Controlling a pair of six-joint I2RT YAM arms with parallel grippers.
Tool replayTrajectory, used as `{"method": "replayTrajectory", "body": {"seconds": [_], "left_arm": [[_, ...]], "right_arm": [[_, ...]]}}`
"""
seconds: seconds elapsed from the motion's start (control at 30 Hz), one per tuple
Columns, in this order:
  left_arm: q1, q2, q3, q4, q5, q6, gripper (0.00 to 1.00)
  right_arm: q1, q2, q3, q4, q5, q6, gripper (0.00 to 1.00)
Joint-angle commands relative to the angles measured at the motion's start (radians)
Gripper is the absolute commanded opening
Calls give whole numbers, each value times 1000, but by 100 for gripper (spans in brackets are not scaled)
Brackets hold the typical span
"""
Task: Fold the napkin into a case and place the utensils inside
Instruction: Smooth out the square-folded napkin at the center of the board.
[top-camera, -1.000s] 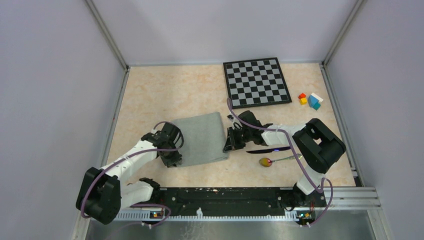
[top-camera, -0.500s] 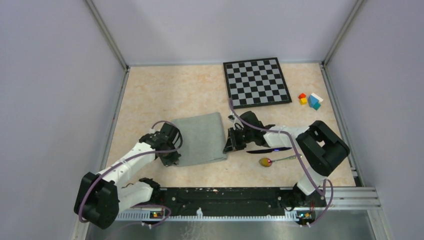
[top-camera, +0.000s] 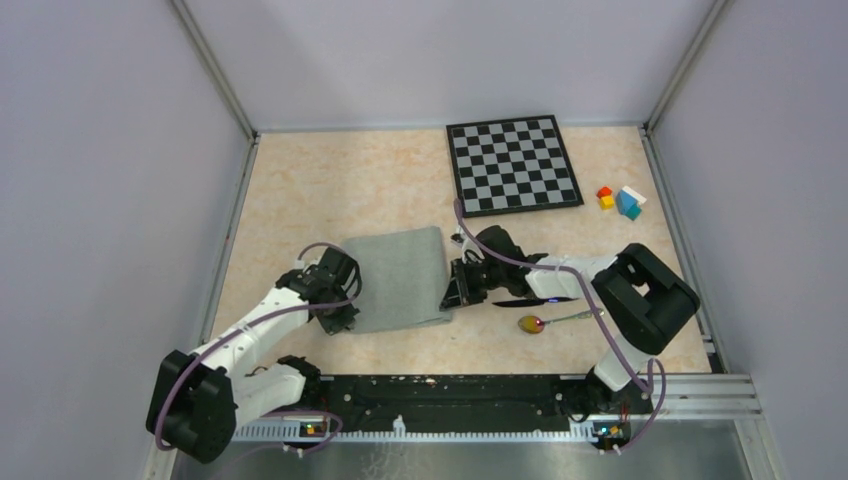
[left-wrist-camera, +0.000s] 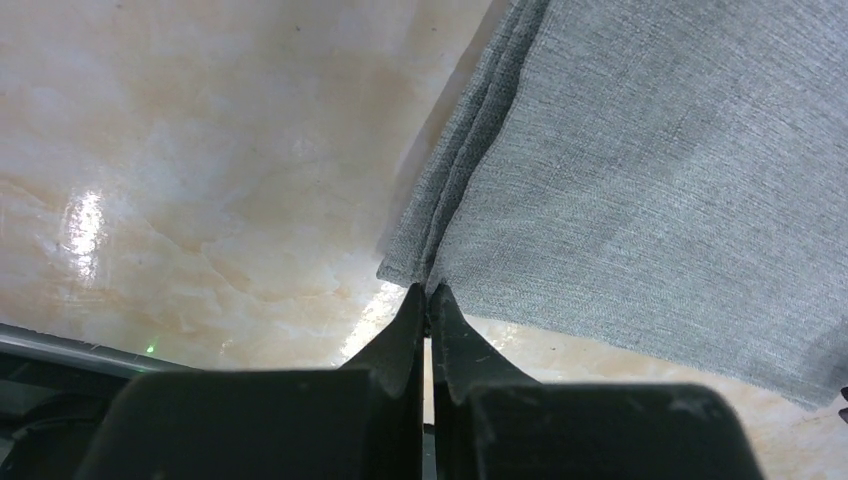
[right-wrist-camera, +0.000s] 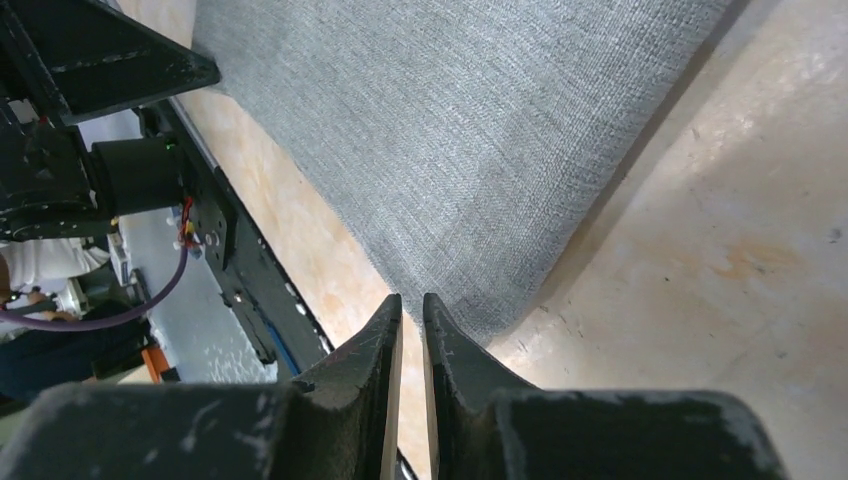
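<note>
Down at the near edge of the napkin (top-camera: 395, 278), both arms reach in low. Left claw (left-wrist-camera: 428, 288) is pinched to a hairline right on the near left corner, and the left wrist view shows stacked folded layers meeting its tips. Right claw (right-wrist-camera: 410, 300) is squeezed to a thin slit on the near right corner. The cloth lies flat as a folded grey-green rectangle on the marbled surface (top-camera: 320, 190). Just to its right, by the right arm, sits the spoon (top-camera: 535, 324), coloured bowl pointing left. Just beyond that is the dark knife (top-camera: 530, 301), lying crosswise. Both are outside the cloth. Farther back rests the chessboard (top-camera: 514, 165), and off at the far right sits a little cluster of coloured blocks (top-camera: 620, 200).
</note>
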Motion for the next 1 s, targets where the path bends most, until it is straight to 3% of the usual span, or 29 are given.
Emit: {"method": "replayTrajectory", "body": {"seconds": [0.0, 0.27, 0.47, 0.53, 0.63, 0.73, 0.87, 0.97], "left_arm": [[-3, 4, -21, -17, -49, -44, 0], [-2, 90, -33, -6, -108, -93, 0], [-2, 90, -28, -31, -128, -125, 2], [-2, 75, -12, -54, -131, -132, 8], [-3, 27, 23, -89, -118, -133, 29], [-4, -35, 57, -109, -83, -128, 35], [-4, -78, 93, -103, -14, -88, 32], [-3, -88, 109, -61, 34, -56, 22]], "right_arm": [[13, 21, -39, 109, -27, 34, 13], [16, 89, -81, 182, -39, 55, 12], [30, -15, -49, 85, -31, 38, 13], [30, -52, -40, 62, -34, 35, 14], [37, -44, -37, 61, -41, 33, 14], [43, 5, -52, 96, -52, 42, 14], [43, 45, -104, 181, -54, 73, 14], [43, 66, -115, 199, -52, 78, 14]]}}
